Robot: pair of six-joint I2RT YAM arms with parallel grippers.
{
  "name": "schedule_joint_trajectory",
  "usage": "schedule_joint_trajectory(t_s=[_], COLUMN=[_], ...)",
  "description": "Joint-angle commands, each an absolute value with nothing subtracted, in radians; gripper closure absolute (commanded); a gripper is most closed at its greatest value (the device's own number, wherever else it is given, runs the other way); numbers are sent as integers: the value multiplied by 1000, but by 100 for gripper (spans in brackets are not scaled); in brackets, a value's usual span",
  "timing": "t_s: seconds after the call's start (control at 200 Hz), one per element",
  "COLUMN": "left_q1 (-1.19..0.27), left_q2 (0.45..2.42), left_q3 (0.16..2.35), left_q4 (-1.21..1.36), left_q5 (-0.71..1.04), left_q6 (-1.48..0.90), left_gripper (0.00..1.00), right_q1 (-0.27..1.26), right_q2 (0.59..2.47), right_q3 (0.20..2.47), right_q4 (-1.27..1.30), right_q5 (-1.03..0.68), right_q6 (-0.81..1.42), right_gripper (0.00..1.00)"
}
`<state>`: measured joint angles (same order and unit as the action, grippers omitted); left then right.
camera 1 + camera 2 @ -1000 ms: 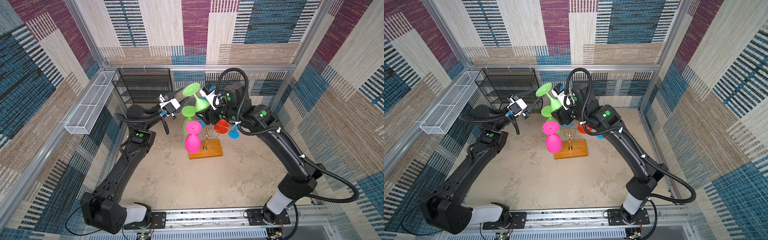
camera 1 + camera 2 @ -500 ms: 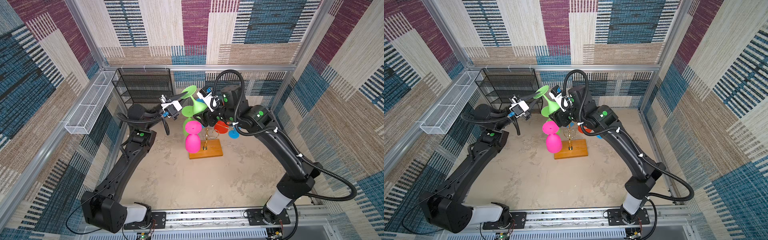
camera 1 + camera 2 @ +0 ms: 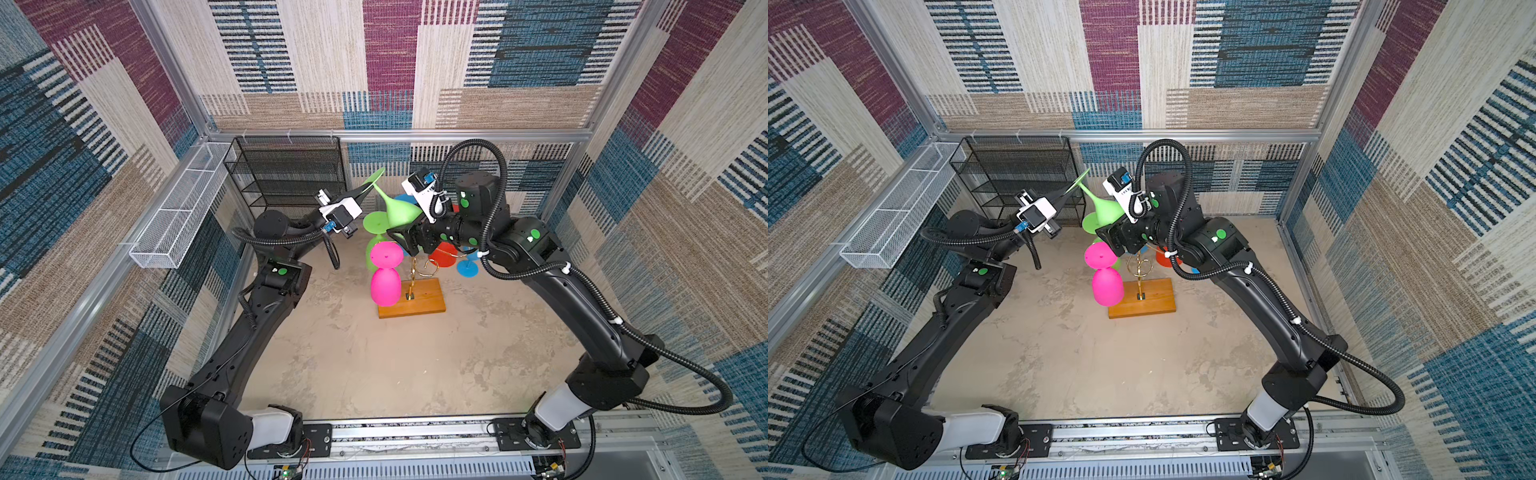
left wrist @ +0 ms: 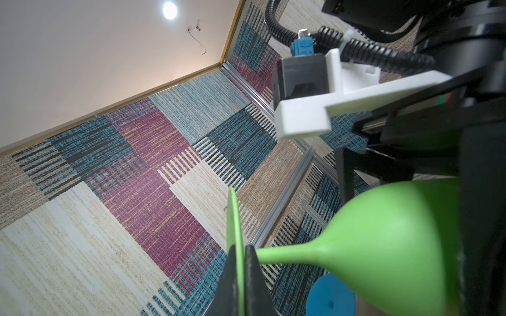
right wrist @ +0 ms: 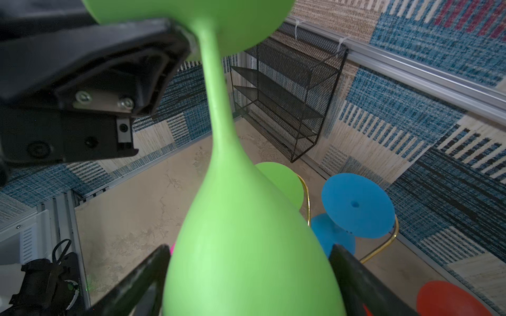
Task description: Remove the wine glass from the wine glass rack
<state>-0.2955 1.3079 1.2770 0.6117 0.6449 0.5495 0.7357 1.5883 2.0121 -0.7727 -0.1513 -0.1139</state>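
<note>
The green wine glass point(image 3: 398, 209) hangs tilted in the air above the wine glass rack point(image 3: 419, 300), clear of its gold arms. My left gripper point(image 3: 368, 189) is shut on the rim of the glass's flat foot point(image 4: 233, 219); in the left wrist view the gripper point(image 4: 241, 251) pinches that thin disc edge-on. My right gripper point(image 3: 409, 221) is open, and in the right wrist view its point(image 5: 249, 247) fingers point(image 5: 153, 268) stand on either side of the bowl point(image 5: 246, 246). In a top view the same glass point(image 3: 1106, 210) lies between both grippers.
A pink glass point(image 3: 385, 284), a second green one point(image 3: 376, 222), a red one point(image 3: 444, 254) and a blue one point(image 3: 468, 268) hang on the rack. A black mesh shelf point(image 3: 286, 174) stands at the back left, and a white wire basket point(image 3: 183, 208) is on the left wall.
My left gripper has closed onto the green glass's foot. My right gripper's jaws have widened around the bowl. The glass has tilted and shifted slightly left.
</note>
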Motion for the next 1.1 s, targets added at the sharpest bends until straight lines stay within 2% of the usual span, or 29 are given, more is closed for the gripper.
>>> schedule_joint_trajectory(t_s=[0.0,0.17,0.285,0.416,0.551,0.791,1.097], left_q1=[-294,-294,-293,-293,-292,-290,-288], left_q2=[1287,1257,1231,1207,1182,1163,1165], left_q3=[1259,1254,1261,1259,1221,1204,1203], left_q4=[643,496,383,278,249,203,202], left_q5=[532,387,307,266,270,293,330], left_q6=[429,243,98,-26,-110,-171,-206], left_gripper=[100,100,100,100,100,100,100], right_q1=[734,664,544,427,397,394,425], right_q2=[1525,1392,1275,1163,1107,1146,1244], right_q3=[1941,1806,1663,1512,1420,1388,1403], right_q4=[-589,-359,-195,-93,-84,-113,-81], right_q5=[-180,-265,-365,-439,-459,-535,-569], right_q6=[-81,-2,109,213,263,303,331], right_gripper=[1,1,0,10,25,40,42])
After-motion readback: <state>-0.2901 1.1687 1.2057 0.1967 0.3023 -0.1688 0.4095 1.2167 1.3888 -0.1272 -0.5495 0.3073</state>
